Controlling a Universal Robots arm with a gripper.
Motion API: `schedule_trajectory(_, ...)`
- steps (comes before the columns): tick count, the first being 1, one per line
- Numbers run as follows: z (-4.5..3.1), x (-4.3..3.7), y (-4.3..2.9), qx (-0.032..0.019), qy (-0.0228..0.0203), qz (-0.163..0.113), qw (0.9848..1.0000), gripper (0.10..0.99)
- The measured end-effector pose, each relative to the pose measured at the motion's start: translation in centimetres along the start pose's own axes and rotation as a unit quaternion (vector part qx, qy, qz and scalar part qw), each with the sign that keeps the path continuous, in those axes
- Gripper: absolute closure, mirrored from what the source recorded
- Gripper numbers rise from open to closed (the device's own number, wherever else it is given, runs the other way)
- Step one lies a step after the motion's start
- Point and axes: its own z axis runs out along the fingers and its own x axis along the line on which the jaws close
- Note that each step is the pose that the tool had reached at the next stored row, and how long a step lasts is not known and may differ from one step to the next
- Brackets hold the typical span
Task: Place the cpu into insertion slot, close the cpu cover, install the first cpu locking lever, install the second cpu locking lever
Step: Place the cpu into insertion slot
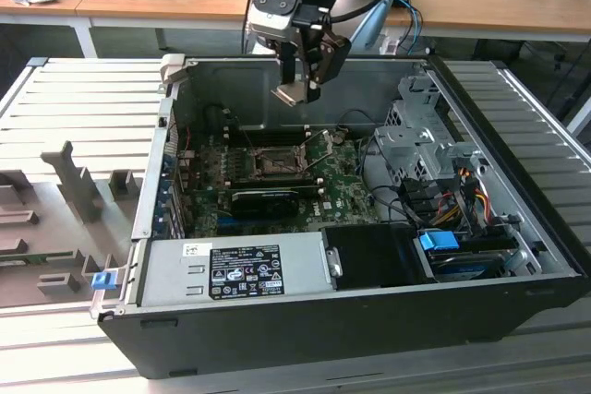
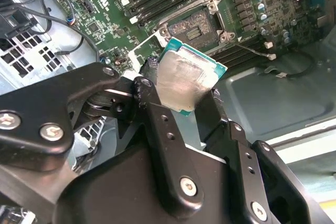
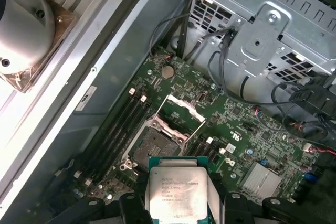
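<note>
A: Claw (image 1: 300, 83) state, pls?

B: Clamped on the cpu (image 2: 186, 85), gripping two opposite edges. The chip hangs tilted in the air, touching nothing else.

A: And the insertion slot (image 3: 152, 148)?

B: Below the claw, well apart from the chip, and empty. The cpu cover (image 3: 185, 107) stands raised at one edge of it, so the recess is free.

A: Risks?

B: I think two. The chip is tilted, so if one corner lands first, or it is turned the wrong way, the contacts may bend. Also the grip is on thin edges only, so a bump vs. the raised cover could make it slip.

A: Rest of the box?

B: The open case (image 1: 231, 89) holds the green board (image 1: 343, 186) w/ the slot. Farther from the claw are a black card (image 1: 268, 198), the power supply (image 1: 235, 269) and the drive cage (image 1: 416, 136).
</note>
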Motion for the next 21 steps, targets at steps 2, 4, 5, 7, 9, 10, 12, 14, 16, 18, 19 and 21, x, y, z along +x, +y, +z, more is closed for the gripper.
schedule_trajectory(2,0.01,0.00,0.00,-0.0001,-0.0010,0.013,0.9999,0.557)
schedule_trajectory(4,0.03,0.00,0.00,-0.0002,-0.0022,0.028,0.9996,0.557)
schedule_trajectory(5,0.04,0.00,0.00,-0.0002,-0.0026,0.034,0.9994,0.557)
schedule_trajectory(7,0.06,0.00,0.00,-0.0004,-0.0034,0.044,0.9990,0.557)
schedule_trajectory(9,0.08,0.00,0.00,-0.0004,-0.0041,0.053,0.9986,0.557)
schedule_trajectory(10,0.08,0.00,0.00,-0.0005,-0.0044,0.057,0.9984,0.557)
schedule_trajectory(12,0.10,0.00,-0.01,-0.0006,-0.0050,0.066,0.9978,0.557)
schedule_trajectory(14,0.11,0.00,-0.01,-0.0007,-0.0054,0.072,0.9974,0.557)
schedule_trajectory(16,0.13,0.00,-0.01,-0.0008,-0.0060,0.080,0.9968,0.557)
schedule_trajectory(18,0.14,0.00,-0.01,-0.0008,-0.0065,0.087,0.9962,0.557)
schedule_trajectory(19,0.14,0.00,-0.01,-0.0009,-0.0067,0.090,0.9960,0.557)
schedule_trajectory(21,0.15,0.00,-0.01,-0.0009,-0.0071,0.096,0.9954,0.557)
